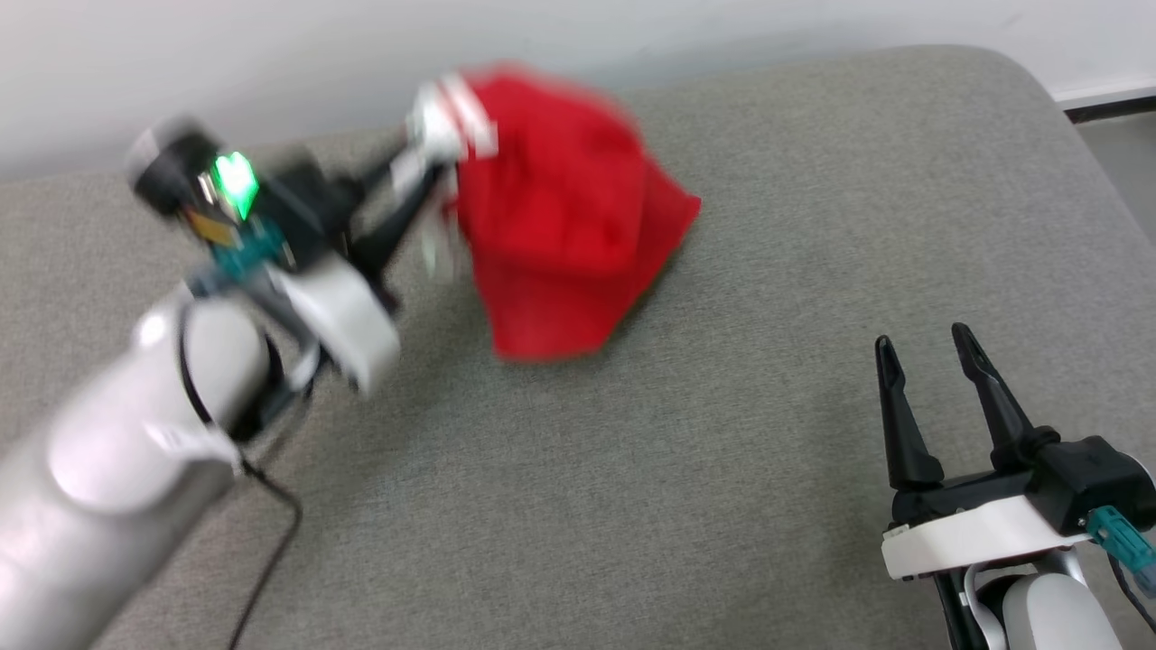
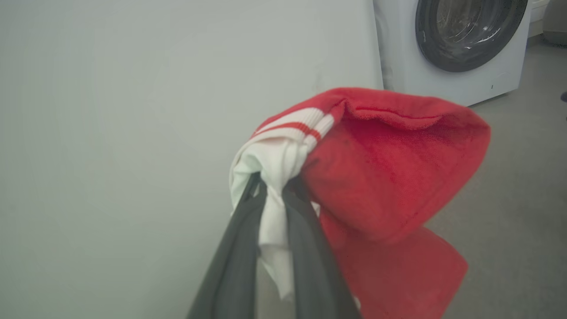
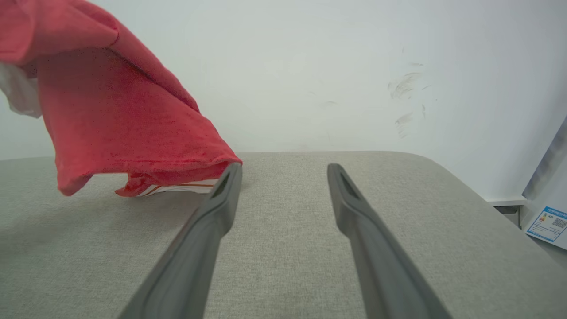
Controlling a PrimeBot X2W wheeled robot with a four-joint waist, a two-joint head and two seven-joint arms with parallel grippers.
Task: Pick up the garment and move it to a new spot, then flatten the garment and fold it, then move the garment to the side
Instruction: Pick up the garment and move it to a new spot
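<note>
Red garment (image 1: 560, 217) bunched, far centre-left above grey pad (image 1: 686, 469), mostly in air; low edge seems to touch pad. White sleeve fabric beside striped trim clamped in left gripper (image 1: 433, 176). Near right: right gripper (image 1: 921, 341), fingers apart, empty, well apart from garment. Judgement: pick-up done, relocation in hand; set-down, flattening, folding, shift aside all left.
</note>
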